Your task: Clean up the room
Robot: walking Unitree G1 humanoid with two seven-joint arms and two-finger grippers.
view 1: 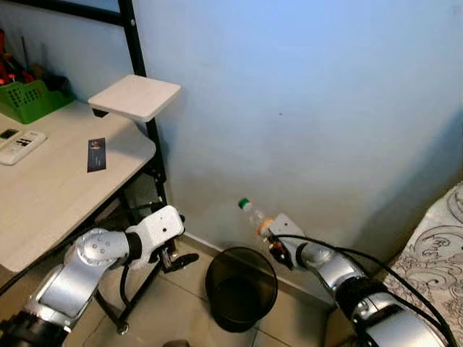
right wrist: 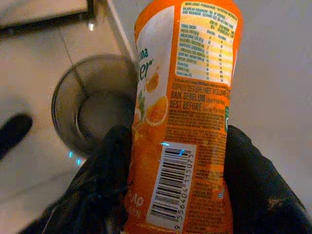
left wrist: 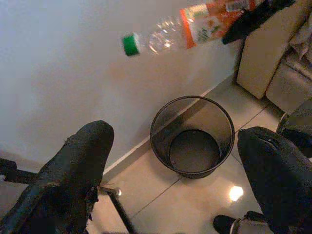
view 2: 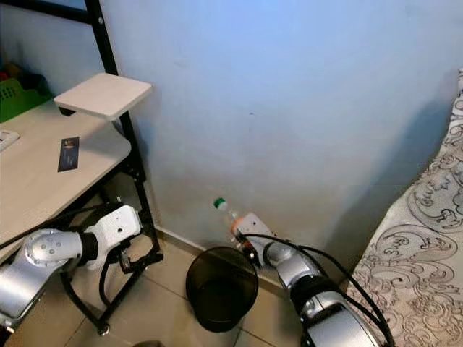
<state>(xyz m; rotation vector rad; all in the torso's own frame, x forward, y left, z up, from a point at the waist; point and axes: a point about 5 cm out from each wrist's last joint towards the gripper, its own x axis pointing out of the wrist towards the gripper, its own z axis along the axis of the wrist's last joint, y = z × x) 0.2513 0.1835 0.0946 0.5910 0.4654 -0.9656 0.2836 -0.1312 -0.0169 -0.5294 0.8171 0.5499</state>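
Right end effector sits low and centre-right in the left eye view, and its two black fingers are clamped on the sides of a plastic bottle, pressing the orange label from both flanks in the right wrist view. The bottle is tilted, its green cap pointing up and to the left toward the pale blue wall, its clear neck sticking out beyond the fingers. Just below it, at the bottom centre of the frame, stands a black mesh wastebasket on the tiled floor, close to the wall; the bottle hangs above the basket's far rim, apart from it. Over on the lower left, the left end effector is held out near the black bench frame, its fingers spread wide with nothing between them, and in the left wrist view the basket shows in the gap between them. Upper left, the light wooden bench carries a dark card, a white remote and a green basket. A patterned bedspread edges in at the lower right.
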